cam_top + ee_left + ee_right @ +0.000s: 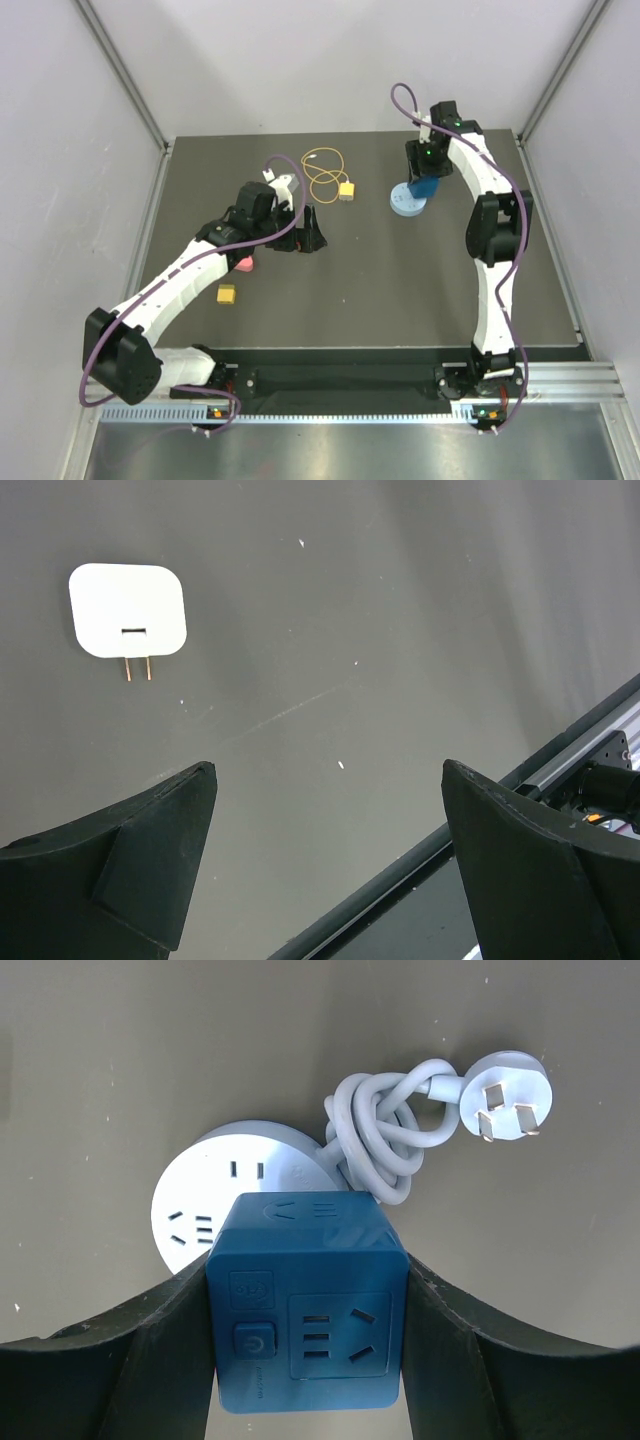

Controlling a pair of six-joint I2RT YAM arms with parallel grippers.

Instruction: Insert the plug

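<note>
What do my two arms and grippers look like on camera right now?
The left arm and right arm have white links, black joints and a looping purple cable each. Green lights show on the right wrist. The left gripper and right gripper have matte black wedge-shaped fingers.

The dark grey tabletop (400, 300) is filling the middle of the overhead view, and pale panels are boxing it in: a back wall (330, 60), a left wall (50, 180) and a right wall (600, 170). Silver corner posts (122, 72) are running down where the panels are meeting. Along the near edge a ribbed aluminium rail (565, 377) is catching the light, with a brushed metal sheet (350, 452) gleaming below it. Close up, white specks (341, 765) and a faint scratch (290, 712) are showing on that dark surface.
</note>
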